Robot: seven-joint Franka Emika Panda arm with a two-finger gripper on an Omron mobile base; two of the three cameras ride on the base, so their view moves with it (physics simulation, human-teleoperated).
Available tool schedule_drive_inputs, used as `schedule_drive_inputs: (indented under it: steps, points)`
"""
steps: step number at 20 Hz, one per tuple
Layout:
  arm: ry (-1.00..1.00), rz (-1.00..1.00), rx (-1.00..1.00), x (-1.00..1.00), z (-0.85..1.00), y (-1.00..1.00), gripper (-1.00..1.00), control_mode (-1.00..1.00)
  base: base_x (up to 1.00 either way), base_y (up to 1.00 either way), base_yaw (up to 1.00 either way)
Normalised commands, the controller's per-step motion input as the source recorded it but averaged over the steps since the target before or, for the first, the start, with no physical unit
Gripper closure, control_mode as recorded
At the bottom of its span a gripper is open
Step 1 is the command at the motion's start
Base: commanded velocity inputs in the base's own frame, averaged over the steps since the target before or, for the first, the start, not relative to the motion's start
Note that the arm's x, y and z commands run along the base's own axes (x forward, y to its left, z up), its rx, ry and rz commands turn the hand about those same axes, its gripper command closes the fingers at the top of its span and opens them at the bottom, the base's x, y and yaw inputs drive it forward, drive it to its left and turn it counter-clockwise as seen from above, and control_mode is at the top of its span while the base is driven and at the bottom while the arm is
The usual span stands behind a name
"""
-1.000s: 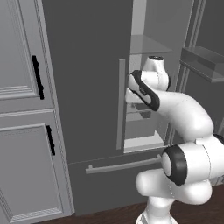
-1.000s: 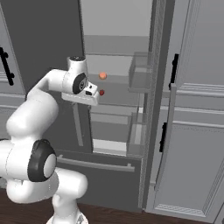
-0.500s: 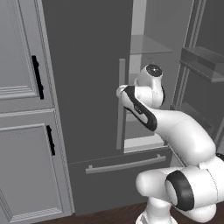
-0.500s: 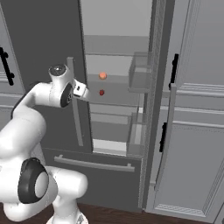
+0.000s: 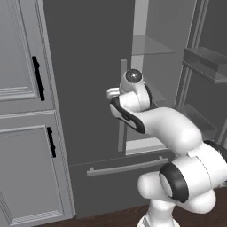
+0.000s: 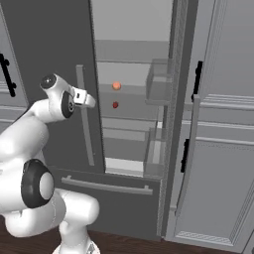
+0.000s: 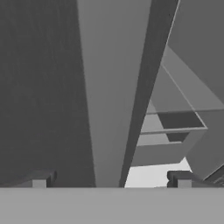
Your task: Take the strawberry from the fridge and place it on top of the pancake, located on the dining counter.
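Gripper point(image 7: 109, 180): jaws apart with nothing between them; the two finger tips point(image 7: 40, 179) stand wide, one on each side of the bar handle point(image 7: 111, 96).
Bar handle: long grey vertical bar on the shut left door point(image 6: 49, 44) of the fridge point(image 5: 88, 66), directly ahead of the gripper and close to it; whether it touches the tips cannot be told. Seen from the right base camera, the hand point(image 6: 82, 97) sits in front of the bar.
Obstruction: shut left door and its handle stand between the gripper and the open compartment.
Strawberry point(image 6: 115, 105): on a pale interior shelf, beyond the gripper and to its right, at about hand level, well apart from it.
Strawberry orientation: too small to judge; reads as a rounded red dot with no clear long axis.
Orange item point(image 6: 116, 86): small and round, just above the strawberry.
Right door point(image 6: 183, 99): swung open to the gripper's right, carrying clear door bins point(image 6: 158, 84).
Cabinets point(image 5: 22, 111): light grey, panelled, black handles, left of the gripper.
Drawer point(image 5: 119, 177): below the gripper, shut, with a horizontal bar.
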Motion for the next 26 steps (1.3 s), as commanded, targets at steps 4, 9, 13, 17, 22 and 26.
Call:
schedule_drive_inputs:
  steps: [4, 9, 13, 17, 22, 26]
  points:
    - [-0.07, 0.00, 0.06, 0.39, 0.00, 0.00, -1.00, -1.00, 0.00, 0.00, 0.00]
    - [0.00, 0.00, 0.00, 0.61, -0.12, -0.05, -1.00, -1.00, 0.00, 0.00, 0.00]
    - [-0.08, 0.00, 0.00, 0.45, -0.14, 0.00, -1.00, -1.00, 0.00, 0.00, 0.00]
    - [-0.14, 0.00, 0.00, 0.11, -0.03, 0.00, 1.00, -1.00, 0.00, 0.00, 0.00]
    - [-0.04, 0.00, 0.00, 0.08, -0.01, 0.00, 1.00, -1.00, 0.00, 0.00, 0.00]
    - [0.01, 0.00, 0.00, -0.04, 0.00, 0.04, 1.00, -1.00, 0.00, 0.00, 0.00]
